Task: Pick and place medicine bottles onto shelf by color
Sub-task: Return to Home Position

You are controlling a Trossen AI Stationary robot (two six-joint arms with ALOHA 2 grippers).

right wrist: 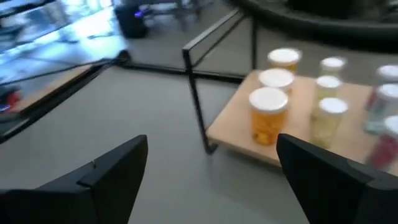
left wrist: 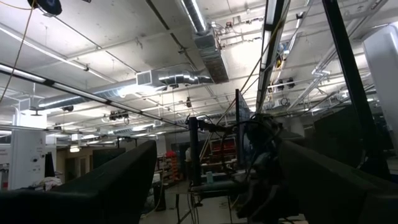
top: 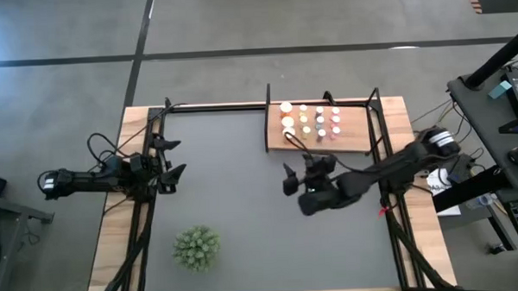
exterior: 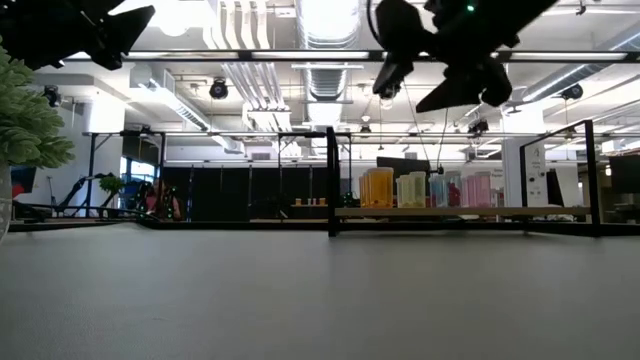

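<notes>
The medicine bottles (top: 311,120) stand in rows on the light-wood shelf (top: 355,138) with black posts at the table's far right. Orange ones (right wrist: 268,116) stand at its left end, yellowish ones (right wrist: 326,120) beside them, pink ones (exterior: 478,189) farther right. My right gripper (top: 303,173) is open and empty, raised above the mat just near and left of the shelf; it also shows in its wrist view (right wrist: 211,174) and the low view (exterior: 415,85). My left gripper (top: 173,159) is open and empty at the table's left side, pointing right and slightly up.
A green spiky plant (top: 196,248) stands at the near left of the dark grey mat (top: 244,215). Black frame rails (top: 390,201) run along the table's sides and far edge. The mat's middle lies bare between the two arms.
</notes>
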